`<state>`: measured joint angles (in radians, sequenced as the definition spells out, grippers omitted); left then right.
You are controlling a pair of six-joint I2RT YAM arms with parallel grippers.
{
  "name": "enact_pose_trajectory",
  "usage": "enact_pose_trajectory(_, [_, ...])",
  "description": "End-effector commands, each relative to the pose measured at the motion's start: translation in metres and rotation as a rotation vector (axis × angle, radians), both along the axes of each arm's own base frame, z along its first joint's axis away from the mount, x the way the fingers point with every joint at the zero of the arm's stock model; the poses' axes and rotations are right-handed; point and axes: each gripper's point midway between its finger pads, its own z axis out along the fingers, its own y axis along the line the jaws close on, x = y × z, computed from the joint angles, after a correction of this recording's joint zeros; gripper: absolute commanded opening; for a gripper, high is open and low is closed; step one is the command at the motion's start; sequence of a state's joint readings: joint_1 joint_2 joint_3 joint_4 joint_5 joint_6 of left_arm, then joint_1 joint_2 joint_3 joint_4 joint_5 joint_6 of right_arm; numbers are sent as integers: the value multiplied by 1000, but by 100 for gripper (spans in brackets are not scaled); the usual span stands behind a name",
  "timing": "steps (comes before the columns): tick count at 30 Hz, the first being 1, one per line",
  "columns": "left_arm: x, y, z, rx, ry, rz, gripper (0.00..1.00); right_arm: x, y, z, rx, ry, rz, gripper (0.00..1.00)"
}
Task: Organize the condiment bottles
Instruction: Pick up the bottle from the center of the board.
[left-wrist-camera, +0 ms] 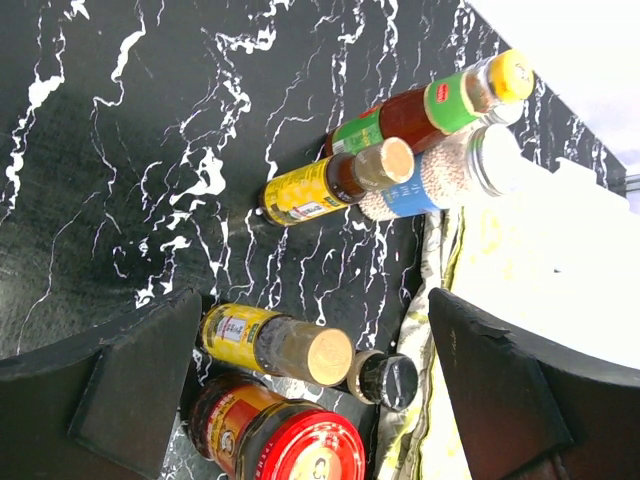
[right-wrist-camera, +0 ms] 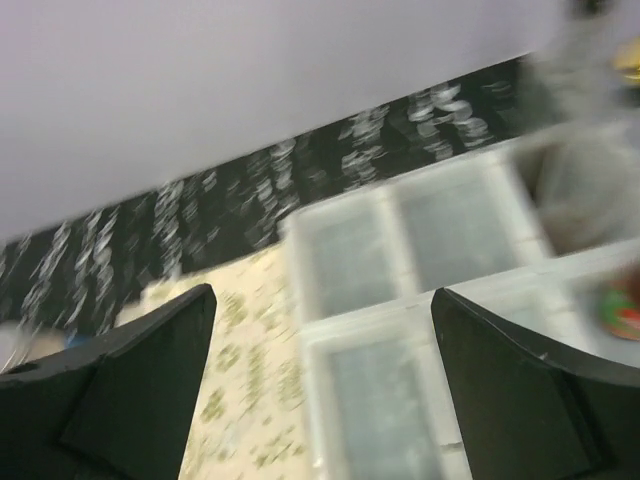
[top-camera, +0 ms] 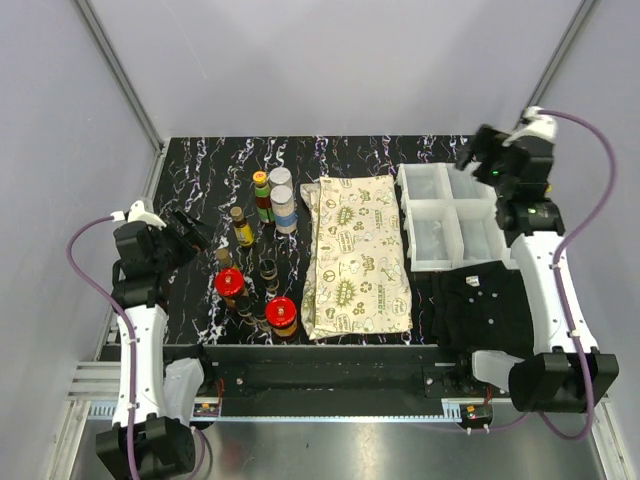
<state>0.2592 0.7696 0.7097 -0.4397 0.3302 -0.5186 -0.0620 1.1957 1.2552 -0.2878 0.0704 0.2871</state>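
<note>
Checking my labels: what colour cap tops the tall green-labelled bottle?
Yellow cap on the tall green-labelled bottle; left wrist view.

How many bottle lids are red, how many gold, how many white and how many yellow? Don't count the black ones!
Big jars with red lids: 2
Brown bottles with gold lids: 2
Clear bottles with white lids: 2
Sauce bottle with yellow lid: 1
Total: 7

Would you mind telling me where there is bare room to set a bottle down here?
Bare marble runs along the far edge of the table, behind the bottles and cloth. In the bins, compartments beside the cloth look bare. Between the left gripper and cloth it is crowded.
</note>
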Motion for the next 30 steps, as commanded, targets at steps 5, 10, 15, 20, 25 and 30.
enact_pose_trajectory(5, [5,-3,15,-4,-77,-28,99,-27,192,3,39,-62,714,97])
enact_pose_trajectory(10, [5,-4,14,-15,-77,-34,99,-78,277,-35,-65,-12,1054,98])
enact_pose_trajectory(15, [8,-7,10,-43,-70,-55,99,-110,325,-76,-111,55,1156,98])
enact_pose_trajectory(20, [9,-6,5,-52,-52,-55,99,-119,382,-108,-183,74,1220,98])
enact_pose_trajectory(25, [9,-4,5,-48,-54,-44,99,-103,425,-111,-173,1,1222,97])
enact_pose_trajectory(30, [12,-4,1,-61,-40,-44,99,-77,454,-90,-113,-83,1171,96])
